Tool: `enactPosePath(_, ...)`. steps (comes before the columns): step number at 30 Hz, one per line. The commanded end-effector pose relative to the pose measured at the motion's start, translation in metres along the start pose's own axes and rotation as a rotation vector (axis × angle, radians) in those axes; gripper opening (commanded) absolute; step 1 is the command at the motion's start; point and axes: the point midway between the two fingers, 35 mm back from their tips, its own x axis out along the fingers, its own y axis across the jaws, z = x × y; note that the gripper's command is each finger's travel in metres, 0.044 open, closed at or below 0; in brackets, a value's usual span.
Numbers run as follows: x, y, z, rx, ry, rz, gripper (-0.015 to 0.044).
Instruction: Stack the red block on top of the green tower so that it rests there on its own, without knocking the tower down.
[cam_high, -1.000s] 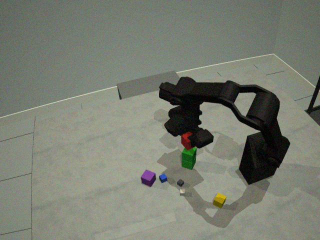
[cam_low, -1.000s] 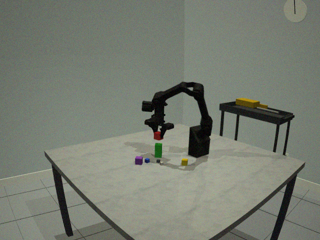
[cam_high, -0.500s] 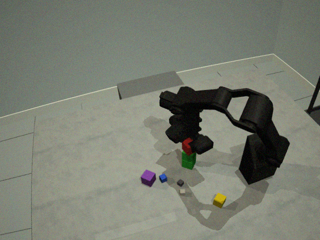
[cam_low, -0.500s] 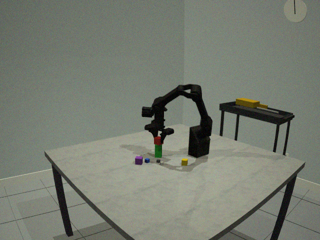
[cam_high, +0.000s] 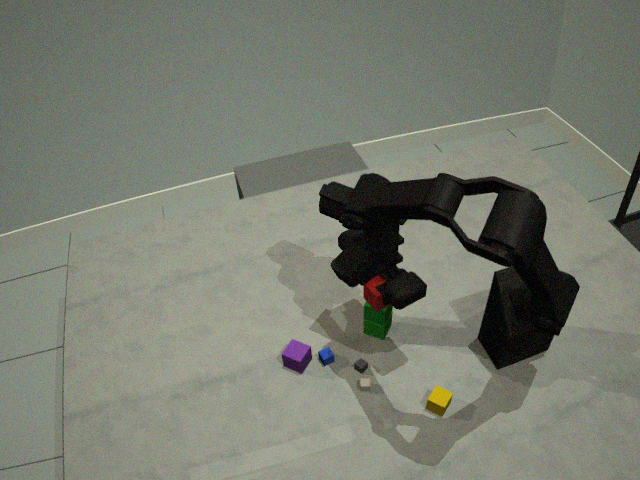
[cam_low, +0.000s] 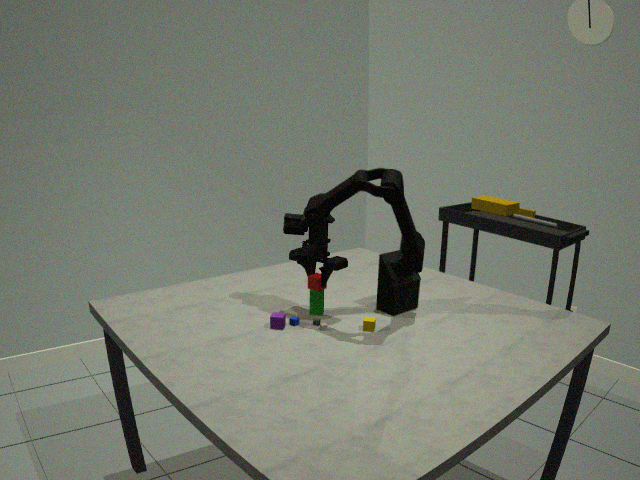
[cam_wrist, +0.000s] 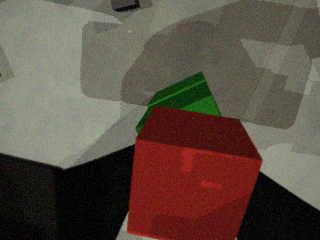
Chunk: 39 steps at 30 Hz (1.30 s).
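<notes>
The red block (cam_high: 373, 292) (cam_low: 315, 282) (cam_wrist: 192, 185) is between the fingers of my gripper (cam_high: 379, 294) (cam_low: 317, 280), which is shut on it. The green tower (cam_high: 377, 321) (cam_low: 316, 302) (cam_wrist: 202, 105) stands upright on the table, made of two green blocks. The red block is directly above the tower, at or very near its top; whether the two touch cannot be told. In the wrist view the red block hides much of the tower, which looks turned relative to it.
A purple block (cam_high: 296, 356) (cam_low: 277, 320), a blue block (cam_high: 326, 356) (cam_low: 294, 320), a small dark block (cam_high: 360, 365) (cam_low: 316, 322) and a small white block (cam_high: 364, 383) lie in front of the tower. A yellow block (cam_high: 438, 401) (cam_low: 369, 324) lies nearer the arm's base.
</notes>
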Motion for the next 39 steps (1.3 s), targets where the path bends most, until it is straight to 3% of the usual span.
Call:
enactPosePath(1, 0.0004, 0.0, 0.0003, 0.007, -0.004, 0.001, 0.0)
enactPosePath(8, -0.0048, -0.0002, 0.0007, 0.007, -0.004, 0.0, 0.0)
enactPosePath(25, -0.0002, 0.0001, -0.0001, 0.001, 0.0, 0.001, 0.044)
enactPosePath(39, -0.0002, 0.0001, -0.0001, 0.001, 0.0, 0.001, 0.044)
